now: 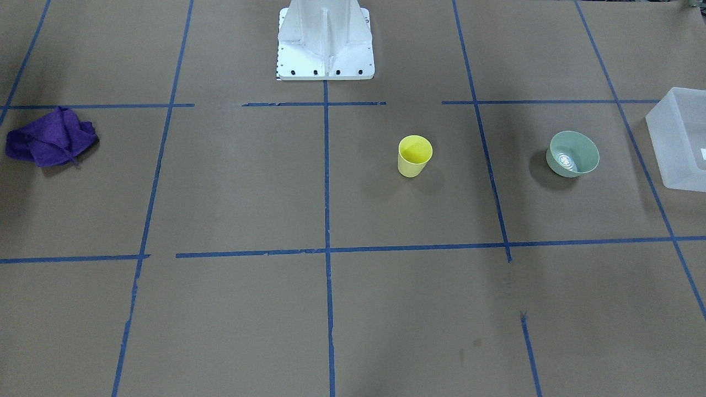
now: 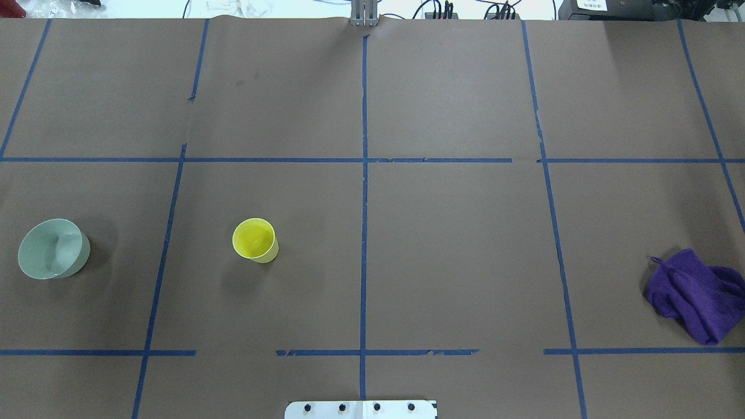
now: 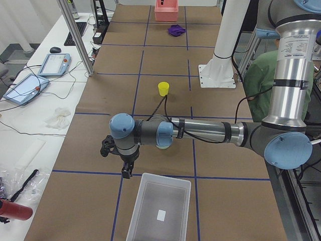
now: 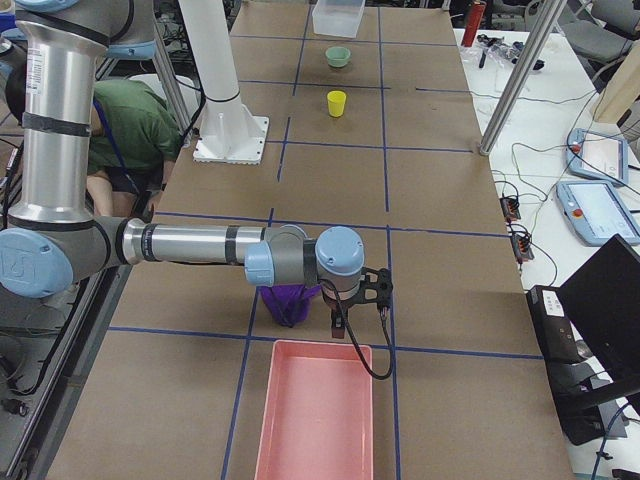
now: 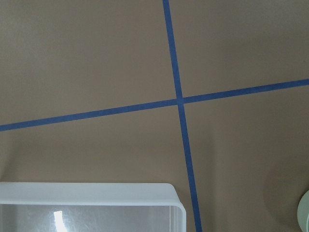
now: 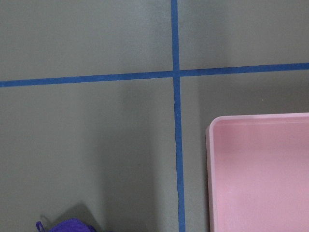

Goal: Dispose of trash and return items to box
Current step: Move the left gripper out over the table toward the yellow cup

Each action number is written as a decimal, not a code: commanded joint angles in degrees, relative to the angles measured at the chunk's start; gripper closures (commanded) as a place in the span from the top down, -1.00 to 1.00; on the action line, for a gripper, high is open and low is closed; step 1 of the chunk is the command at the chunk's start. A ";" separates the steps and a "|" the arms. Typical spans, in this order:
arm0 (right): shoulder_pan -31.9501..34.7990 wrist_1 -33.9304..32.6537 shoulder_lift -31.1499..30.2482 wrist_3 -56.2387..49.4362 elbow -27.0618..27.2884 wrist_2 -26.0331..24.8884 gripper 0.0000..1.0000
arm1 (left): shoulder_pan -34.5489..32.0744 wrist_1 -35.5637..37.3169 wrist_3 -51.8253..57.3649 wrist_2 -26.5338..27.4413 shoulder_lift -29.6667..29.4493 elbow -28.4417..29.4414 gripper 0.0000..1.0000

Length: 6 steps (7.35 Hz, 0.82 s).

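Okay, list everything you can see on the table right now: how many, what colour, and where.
yellow cup: one, yellow, upright, on the robot's left half just off the centre line
bowl: one, pale mint green, upright, between the cup and the translucent bin
translucent bin: one, frosted white with a small white label, at the table's left end
purple cloth: one, purple, crumpled, on the robot's right side
pink bin: one, pink, empty, at the table's right end
tape lines: many, blue, a grid over the brown cover
robot base: one, white, at the robot's edge of the table, mid-table
left gripper: one, black, above the table near the translucent bin; open or shut cannot be told
right gripper: one, black, above the purple cloth's area near the pink bin; open or shut cannot be told
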 commanded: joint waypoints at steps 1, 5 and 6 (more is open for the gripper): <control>1.38 0.00 0.50 0.12 0.09 0.17 1.00 | -0.04 -0.27 -0.48 0.13 0.09 -2.09 1.00; 1.39 0.09 1.38 0.82 0.80 0.78 1.00 | 7.57 -3.24 -19.04 0.39 -1.14 -18.07 1.00; 1.30 0.43 1.13 0.83 0.53 0.35 1.00 | 12.82 -6.91 -30.78 0.65 -1.14 -22.20 1.00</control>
